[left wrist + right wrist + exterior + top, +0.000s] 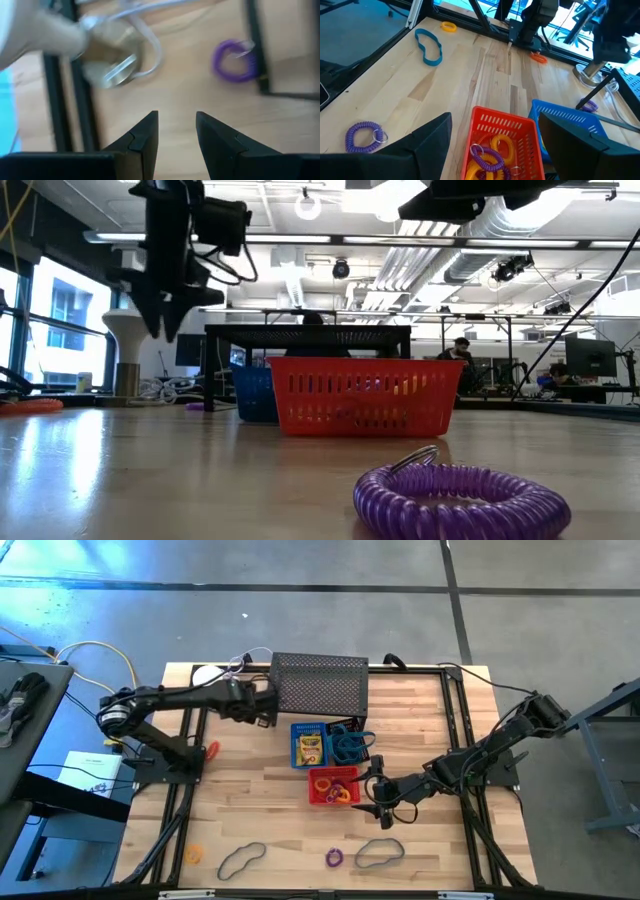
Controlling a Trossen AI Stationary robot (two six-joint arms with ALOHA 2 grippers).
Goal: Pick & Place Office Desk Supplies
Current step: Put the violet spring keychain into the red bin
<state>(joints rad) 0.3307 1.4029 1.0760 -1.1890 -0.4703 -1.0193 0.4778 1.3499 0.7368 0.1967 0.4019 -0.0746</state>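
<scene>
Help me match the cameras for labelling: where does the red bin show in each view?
High view: the red bin sits at mid-table, just in front of the blue bin.
Low view: red bin at mid-picture, hiding part of the blue bin.
Left wrist view: not in it.
Right wrist view: red bin close ahead, between that arm's fingers.
Shared landmark: the purple coil ring on bare wood.

Bright overhead ceiling lamps (307,202) light the scene evenly. The wooden slatted table (270,815) shows soft glare in the low view's left. The left wrist view is motion-blurred; its purple coiled ring (235,61) smears at upper right.
</scene>
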